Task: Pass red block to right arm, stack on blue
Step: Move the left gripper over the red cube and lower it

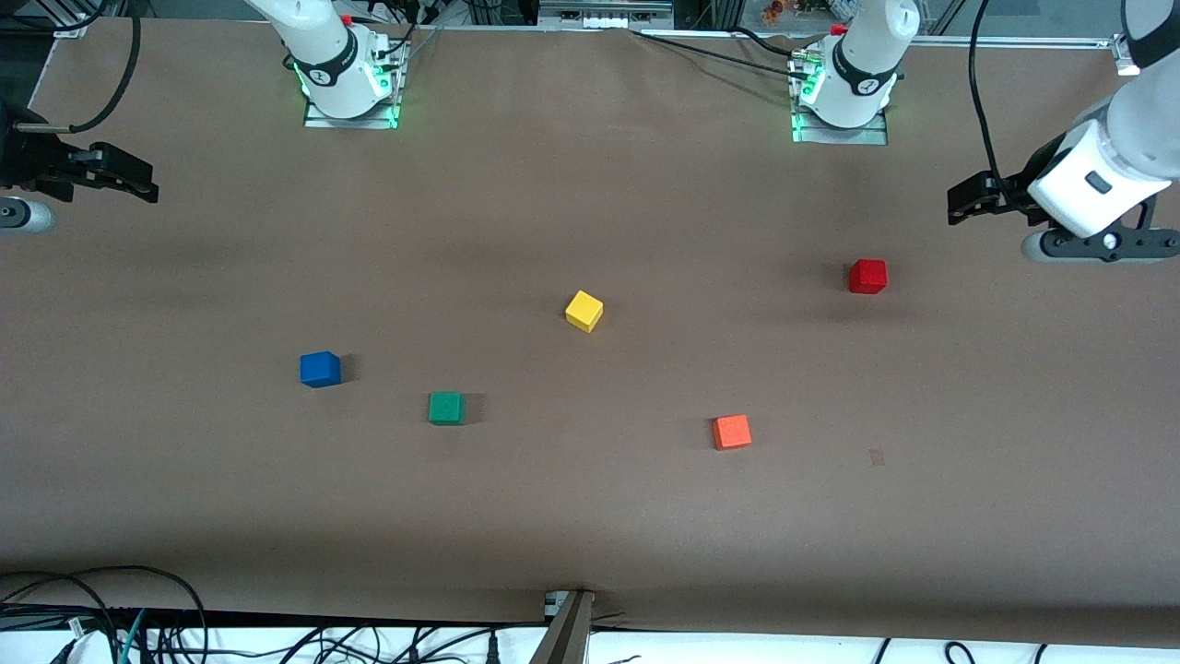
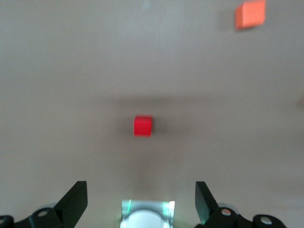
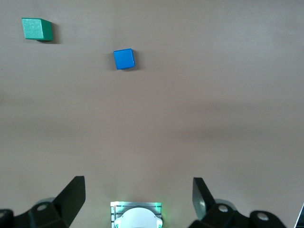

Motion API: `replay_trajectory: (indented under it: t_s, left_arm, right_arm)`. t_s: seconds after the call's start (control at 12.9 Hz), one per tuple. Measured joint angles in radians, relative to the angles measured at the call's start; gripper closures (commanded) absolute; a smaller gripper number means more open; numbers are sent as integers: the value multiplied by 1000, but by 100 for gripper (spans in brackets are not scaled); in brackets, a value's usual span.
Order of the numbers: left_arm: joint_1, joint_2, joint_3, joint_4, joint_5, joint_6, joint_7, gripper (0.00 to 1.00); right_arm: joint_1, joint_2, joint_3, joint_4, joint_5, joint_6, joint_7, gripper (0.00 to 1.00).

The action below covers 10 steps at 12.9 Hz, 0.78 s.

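Note:
The red block rests on the brown table toward the left arm's end; the left wrist view shows it out ahead of the fingers. My left gripper hangs open and empty over the table's edge at that end, apart from the block. The blue cube sits toward the right arm's end. My right gripper hangs open and empty over the table's edge at its own end, well clear of the blue cube.
A yellow cube lies mid-table. A green cube sits beside the blue one, nearer the front camera. An orange cube lies nearer the camera than the red block. Both arm bases stand at the table's back edge.

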Motion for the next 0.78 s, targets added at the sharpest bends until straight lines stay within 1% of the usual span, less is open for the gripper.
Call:
replay_trajectory:
  t_s: [0.16,0.31,0.54,0.78]
  left_arm:
    - [3,38,1,-7,-2,-28,51,0]
    - [9,61,1,-41,-2,-10,81,0]
    - [24,57,1,-187,-2,120,94,0]
    - [25,21,1,-341,-2,271,97,0]
  right_arm:
    - [0,0,0,0,0,0,0,0]
    - [0,0,0,1,0,0,0,0]
    - [0,1,0,1,0,0,0,0]
    - [0,1,0,1,0,0,0,0]
